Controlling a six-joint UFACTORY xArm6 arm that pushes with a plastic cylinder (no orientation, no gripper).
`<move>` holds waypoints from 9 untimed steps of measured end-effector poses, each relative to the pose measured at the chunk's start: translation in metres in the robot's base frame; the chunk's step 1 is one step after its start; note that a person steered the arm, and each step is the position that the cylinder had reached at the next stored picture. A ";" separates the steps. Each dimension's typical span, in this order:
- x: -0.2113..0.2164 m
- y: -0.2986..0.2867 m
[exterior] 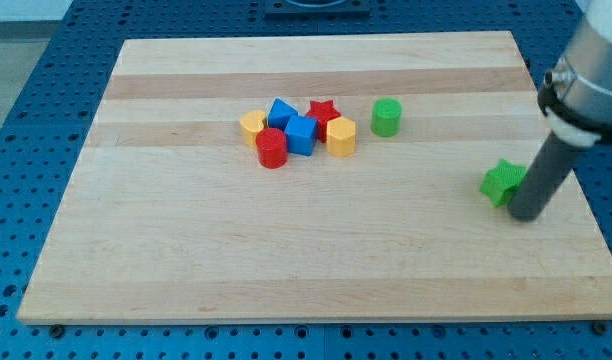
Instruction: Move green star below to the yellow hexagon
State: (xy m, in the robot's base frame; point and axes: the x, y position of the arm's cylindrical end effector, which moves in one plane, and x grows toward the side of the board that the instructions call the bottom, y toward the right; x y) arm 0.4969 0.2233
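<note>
The green star lies on the wooden board near the view's right edge. My tip rests on the board just right of and slightly below the star, touching or nearly touching it. The yellow hexagon sits near the board's middle, at the right end of a cluster of blocks, far to the left of the star.
The cluster holds a yellow heart, a red cylinder, a blue cube, a blue triangular block and a red star. A green cylinder stands right of the hexagon. The board's right edge is close to the tip.
</note>
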 end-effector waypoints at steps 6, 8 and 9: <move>-0.039 -0.030; -0.097 0.050; -0.137 -0.003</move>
State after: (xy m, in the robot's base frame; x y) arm 0.3598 0.2204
